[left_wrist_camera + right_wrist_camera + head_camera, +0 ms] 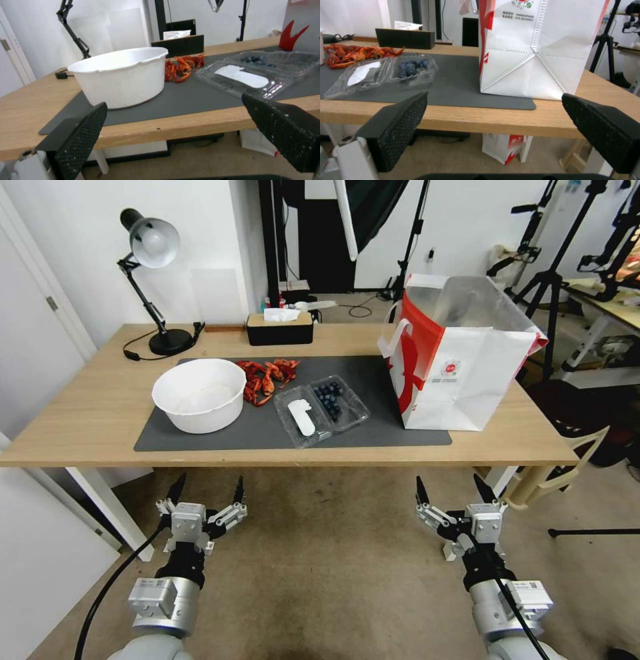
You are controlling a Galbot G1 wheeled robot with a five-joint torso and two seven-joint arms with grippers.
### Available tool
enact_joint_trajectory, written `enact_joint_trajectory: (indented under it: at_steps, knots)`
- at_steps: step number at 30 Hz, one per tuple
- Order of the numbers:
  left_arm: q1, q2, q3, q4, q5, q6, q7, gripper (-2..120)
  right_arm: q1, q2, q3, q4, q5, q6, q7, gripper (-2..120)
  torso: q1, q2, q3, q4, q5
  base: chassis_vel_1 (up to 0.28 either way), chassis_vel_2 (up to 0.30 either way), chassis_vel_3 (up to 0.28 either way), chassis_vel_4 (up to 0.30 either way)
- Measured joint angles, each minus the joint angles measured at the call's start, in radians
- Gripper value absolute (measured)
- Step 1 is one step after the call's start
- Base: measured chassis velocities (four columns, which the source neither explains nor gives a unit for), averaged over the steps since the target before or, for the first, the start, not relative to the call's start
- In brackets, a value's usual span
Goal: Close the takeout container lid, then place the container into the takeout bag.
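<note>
Here, from my head, my left gripper [206, 488] and right gripper [453, 487] hang spread below the table [80, 427] edge, holding nothing. The takeout container [321, 410] lies open ahead between them, its lid [301, 418] flat. At my left wrist, the lid [241, 78] sits ahead; berries look blurred. At my right wrist, the takeout bag [536, 50] stands straight ahead.
</note>
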Motion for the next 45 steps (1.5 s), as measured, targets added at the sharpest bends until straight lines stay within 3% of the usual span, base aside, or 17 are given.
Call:
enact_joint_trajectory:
  at_steps: [4,8,9,10,13,28,36,40,45]
  knots:
    - [0.0,0.0,0.007,-0.002,-0.004,0.001,-0.007,100,-0.001,0.0,-0.001,0.001,0.0,-0.003,-0.001,100,0.0,0.0,0.0,0.0,0.0,0.0,0.0,0.0,0.0]
    - [0.004,-0.003,0.067,-0.023,-0.043,0.026,-0.072,100,-0.018,0.003,-0.017,0.018,-0.005,-0.041,-0.012,100,0.0,0.0,0.0,0.0002,-0.0001,0.0,0.0,0.0,0.0]
    - [0.01,-0.008,0.154,-0.054,-0.098,0.063,-0.164,100,-0.058,0.013,-0.055,0.058,-0.018,-0.13,-0.042,100,0.0,0.0,0.0,-0.0001,0.0,0.0,0.0,0.0,0.0]
    - [0.013,-0.011,0.201,-0.072,-0.129,0.084,-0.217,100,-0.08,0.018,-0.076,0.08,-0.026,-0.18,-0.058,100,0.0,0.0,0.0,-0.0001,0.0001,0.0,0.0,0.0,0.0]
    - [0.018,-0.011,0.244,-0.082,-0.161,0.096,-0.252,100,-0.097,0.022,-0.088,0.107,-0.016,-0.232,-0.081,100,0.0,0.0,0.0,-0.0003,-0.0001,0.0,0.0,0.0,0.0]
    - [0.018,-0.003,0.228,-0.059,-0.164,0.066,-0.226,100,-0.045,-0.019,-0.046,0.085,0.072,-0.188,-0.123,100,0.0,0.0,0.0,0.0,0.0001,0.0,0.0,0.0,0.0]
    - [0.0,0.031,0.226,-0.042,-0.175,0.066,-0.209,100,0.034,-0.091,-0.004,0.05,0.196,-0.144,-0.157,100,0.0,0.0,0.0,-0.0001,-0.0001,0.0,0.0,0.0,0.0]
    - [0.007,0.034,0.219,-0.033,-0.183,0.053,-0.201,100,0.189,-0.19,-0.016,-0.044,0.349,-0.153,-0.131,100,0.0,0.0,0.0,0.0003,0.0003,0.0,0.0,0.0,0.0]
    - [0.016,0.021,0.209,-0.033,-0.18,0.04,-0.198,100,0.284,-0.242,-0.058,-0.118,0.451,-0.173,-0.094,100,0.0,0.0,0.0,0.0,-0.0001,0.0,0.0,0.0,0.0]
